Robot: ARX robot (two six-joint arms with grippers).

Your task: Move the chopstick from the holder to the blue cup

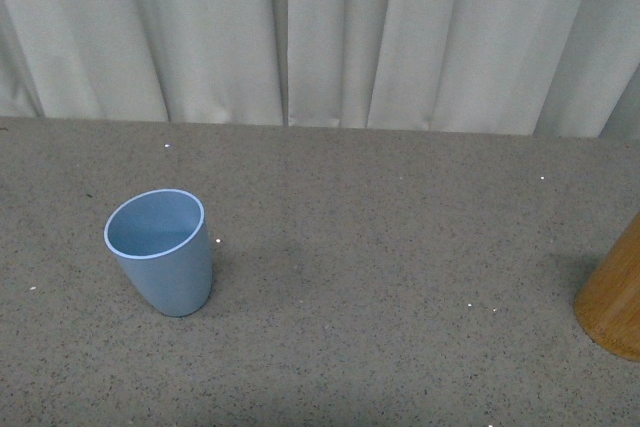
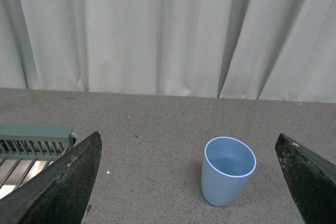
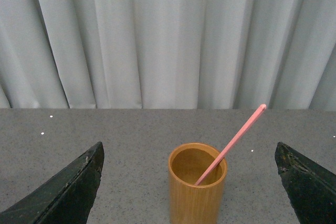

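Note:
The blue cup [image 1: 160, 250] stands upright and empty on the grey table at the left of the front view. It also shows in the left wrist view [image 2: 228, 170], ahead of my open, empty left gripper [image 2: 191, 182]. The wooden holder [image 3: 197, 183] stands ahead of my open, empty right gripper [image 3: 190, 182], between its fingers [image 3: 63, 192]. One salmon-pink chopstick [image 3: 231, 143] leans in the holder, its top sticking out over the rim. In the front view only the holder's edge [image 1: 613, 297] shows at the far right; neither gripper shows there.
A pale curtain [image 1: 320, 37] hangs along the table's far edge. A green slatted object [image 2: 31, 140] lies at the side in the left wrist view. Bare grey tabletop [image 1: 400, 267] lies between cup and holder.

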